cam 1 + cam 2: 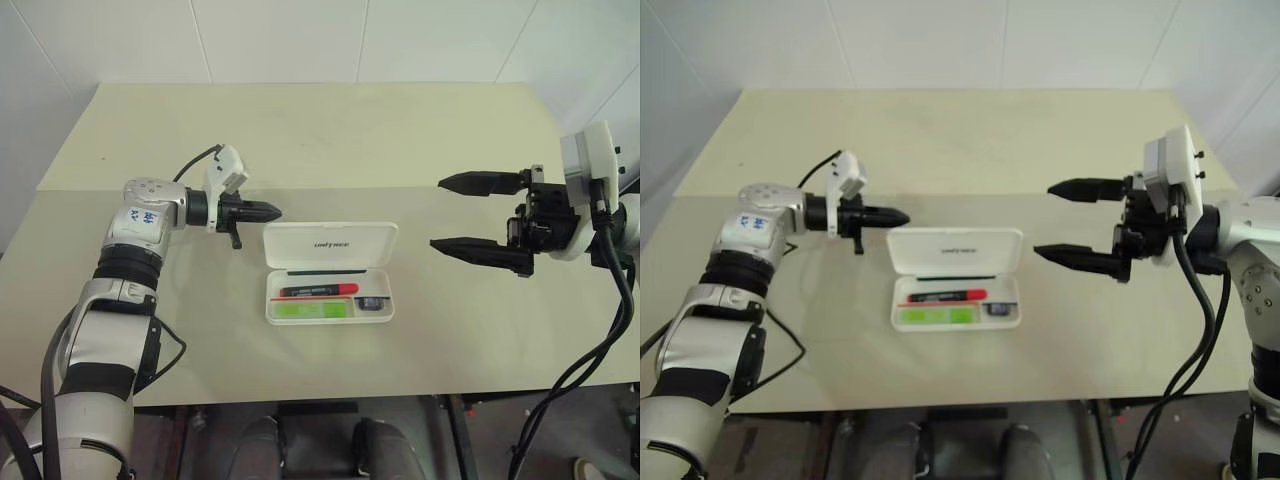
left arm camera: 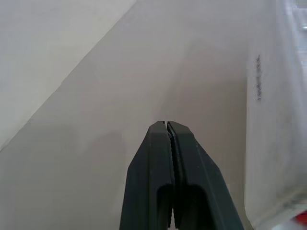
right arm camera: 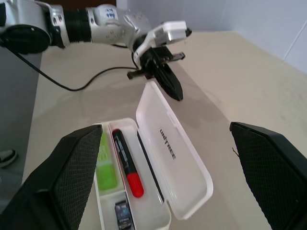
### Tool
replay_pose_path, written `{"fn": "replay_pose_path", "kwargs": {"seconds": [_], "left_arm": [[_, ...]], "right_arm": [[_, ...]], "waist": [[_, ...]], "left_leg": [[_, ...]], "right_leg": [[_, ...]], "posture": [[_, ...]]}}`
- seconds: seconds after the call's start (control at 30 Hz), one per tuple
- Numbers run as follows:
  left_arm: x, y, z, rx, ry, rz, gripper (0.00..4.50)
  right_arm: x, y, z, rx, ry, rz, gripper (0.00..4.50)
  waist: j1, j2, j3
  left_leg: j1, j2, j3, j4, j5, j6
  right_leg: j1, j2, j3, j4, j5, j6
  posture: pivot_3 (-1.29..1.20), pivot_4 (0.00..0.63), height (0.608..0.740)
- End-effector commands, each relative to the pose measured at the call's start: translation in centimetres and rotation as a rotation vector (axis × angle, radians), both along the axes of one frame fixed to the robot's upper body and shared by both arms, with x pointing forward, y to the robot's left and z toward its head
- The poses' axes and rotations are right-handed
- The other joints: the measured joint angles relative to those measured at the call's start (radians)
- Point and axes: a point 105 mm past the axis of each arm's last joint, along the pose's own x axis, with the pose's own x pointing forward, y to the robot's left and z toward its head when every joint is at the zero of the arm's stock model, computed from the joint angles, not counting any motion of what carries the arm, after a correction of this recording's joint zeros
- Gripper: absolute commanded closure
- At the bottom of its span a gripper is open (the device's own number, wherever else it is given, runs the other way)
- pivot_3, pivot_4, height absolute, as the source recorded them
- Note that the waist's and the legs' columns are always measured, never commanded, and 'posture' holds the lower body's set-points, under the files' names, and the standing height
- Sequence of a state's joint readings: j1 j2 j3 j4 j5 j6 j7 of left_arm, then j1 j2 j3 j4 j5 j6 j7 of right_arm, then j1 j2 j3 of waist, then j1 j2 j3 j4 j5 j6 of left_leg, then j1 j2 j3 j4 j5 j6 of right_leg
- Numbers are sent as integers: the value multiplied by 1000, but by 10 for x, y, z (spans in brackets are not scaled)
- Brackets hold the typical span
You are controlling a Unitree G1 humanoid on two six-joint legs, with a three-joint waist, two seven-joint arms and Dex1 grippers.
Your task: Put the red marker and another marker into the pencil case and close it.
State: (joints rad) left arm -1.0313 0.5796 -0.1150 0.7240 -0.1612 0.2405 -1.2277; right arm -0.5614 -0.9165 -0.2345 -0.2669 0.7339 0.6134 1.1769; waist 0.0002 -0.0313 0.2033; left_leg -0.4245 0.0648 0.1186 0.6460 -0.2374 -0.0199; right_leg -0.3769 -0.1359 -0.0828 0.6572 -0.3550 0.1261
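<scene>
While the left gripper has its two black fingers pressed together on nothing, just beside the raised lid's left corner, the right gripper hangs with its jaws spread wide and empty, well to the right of the flat white hard-plastic pencil case. This case lies open on the beige table. Inside it lie the short red marker with black midsection and the light-green chunky highlighter, side by side. Behind the table stands a white tiled wall.
</scene>
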Motion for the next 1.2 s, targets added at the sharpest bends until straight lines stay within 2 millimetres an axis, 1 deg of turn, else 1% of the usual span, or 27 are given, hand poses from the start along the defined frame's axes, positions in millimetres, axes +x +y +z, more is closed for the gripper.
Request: {"fn": "replay_pose_path", "kwargs": {"seconds": [0.03,0.13,0.23,0.4,0.47,0.5,0.6,0.7,0.77,0.8,0.87,0.93,0.97,1.03,1.1,1.2], "left_arm": [[-20,-11,10,-20,-28,-113,4449],[-39,-18,1,37,-32,-176,4449],[-59,-24,-6,79,-46,-204,4449],[-78,-27,-16,96,-80,-142,4449],[-87,-28,-25,143,-86,-145,4449],[-89,-28,-28,155,-87,-145,4449],[-99,-31,-43,238,-101,-143,4449],[-99,-33,-60,330,-126,-113,4449],[-95,-29,-73,402,-132,-86,4449],[-94,-28,-76,423,-137,-79,4449],[-79,-23,-83,464,-194,-4,4449],[-74,-30,-76,379,-210,27,4449],[-78,-37,-62,280,-201,17,4449],[-91,-41,-30,97,-166,-15,4449],[-109,-34,-6,-11,-124,-67,4449],[-135,-7,14,-59,-76,-104,4449]], "right_arm": [[-2,-2,5,-21,-41,-4,0],[-2,-2,4,-28,-40,-10,0],[3,-5,-4,-73,-23,-53,0],[7,-8,-10,-103,-16,-81,0],[7,-9,-10,-109,-15,-82,0],[7,-9,-11,-111,-15,-82,0],[10,-9,-12,-119,-17,-87,0],[14,-8,-14,-127,-13,-92,0],[16,-7,-15,-131,-11,-94,0],[16,-7,-15,-132,-11,-95,0],[18,-6,-17,-140,-11,-95,0],[18,-5,-19,-147,-9,-90,0],[18,-5,-19,-149,-8,-88,0],[16,-5,-16,-135,-9,-61,0],[11,-3,-12,-110,-17,-8,0],[6,-2,-7,-69,-25,69,0]], "waist": [[-1,0,0],[-2,0,0],[-2,0,0],[-1,0,0],[-1,0,0],[-1,0,0],[-1,0,0],[0,0,0],[3,2,-1],[3,3,-2],[3,4,-6],[1,6,-10],[0,7,-11],[-1,6,-11],[-5,5,-10],[-10,5,-10]], "left_leg": [[0,0,0,0,0,0],[0,0,0,0,0,0],[1,1,0,0,0,0],[1,1,0,1,0,0],[1,1,0,1,0,0],[1,1,0,0,0,0],[1,1,0,0,0,0],[1,1,0,1,-1,0],[2,1,0,1,-1,0],[2,1,0,1,-1,0],[3,1,0,1,-1,1],[4,1,0,1,-2,1],[4,1,0,1,-2,1],[4,1,1,1,-2,1],[2,2,0,1,-2,1],[2,4,0,-1,-2,0]], "right_leg": [[0,0,0,0,0,0],[0,0,1,1,0,0],[0,1,2,1,0,0],[0,1,2,1,0,0],[0,1,2,0,0,0],[0,1,2,0,0,0],[0,1,2,-1,0,0],[0,1,3,-2,0,0],[0,1,3,-3,0,0],[1,0,3,-3,0,0],[2,0,3,-3,0,0],[2,0,3,-3,0,-1],[2,0,3,-3,0,-1],[2,0,4,-3,0,-1],[0,1,3,-3,0,-1],[0,3,5,-2,0,-1]], "posture": [[0,150,740],[0,150,740],[0,150,740],[0,150,740],[0,150,740],[0,150,740],[0,150,740],[0,150,740],[0,150,740],[0,150,740],[0,150,740],[0,150,740],[0,150,740],[0,150,740],[0,150,740],[0,150,740]]}}
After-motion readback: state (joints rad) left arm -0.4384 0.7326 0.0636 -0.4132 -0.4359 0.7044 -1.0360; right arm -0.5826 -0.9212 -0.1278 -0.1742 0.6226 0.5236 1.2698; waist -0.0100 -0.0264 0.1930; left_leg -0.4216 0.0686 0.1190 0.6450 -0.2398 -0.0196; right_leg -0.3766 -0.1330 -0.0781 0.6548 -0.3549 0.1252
